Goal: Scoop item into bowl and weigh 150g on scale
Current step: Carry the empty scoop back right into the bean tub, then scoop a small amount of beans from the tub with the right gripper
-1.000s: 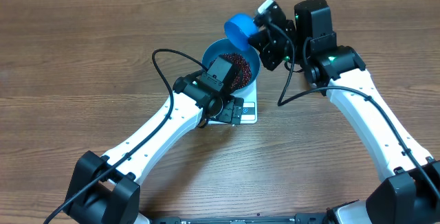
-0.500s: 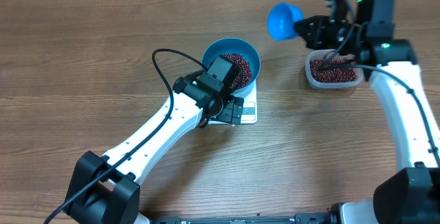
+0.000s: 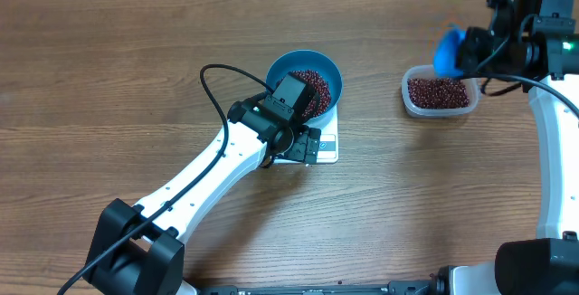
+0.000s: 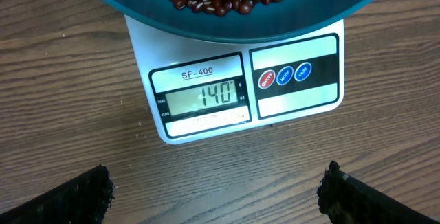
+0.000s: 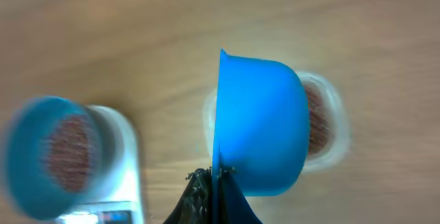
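Note:
The blue bowl (image 3: 327, 76) stands on the white scale (image 3: 329, 147) and holds a heap of dark red-brown beans (image 3: 314, 84). In the left wrist view the bowl (image 4: 227, 26) overhangs the scale (image 4: 206, 124), whose display reads 140. My left gripper (image 3: 306, 147) hovers over the scale's display edge. It is open, with its fingertips (image 4: 89, 195) wide apart over bare wood. My right gripper (image 3: 479, 51) is shut on the handle of a small blue scoop (image 3: 448, 51). The scoop (image 5: 265, 128) hangs tipped on its side above the tub.
A clear plastic tub (image 3: 441, 93) of beans sits on the wooden table at the right, under the scoop. The left arm's black cable (image 3: 213, 91) loops over the table left of the bowl.
My right arm has swung the scoop to the right, from beside the bowl to above the tub. The left arm, bowl and scale have not moved.

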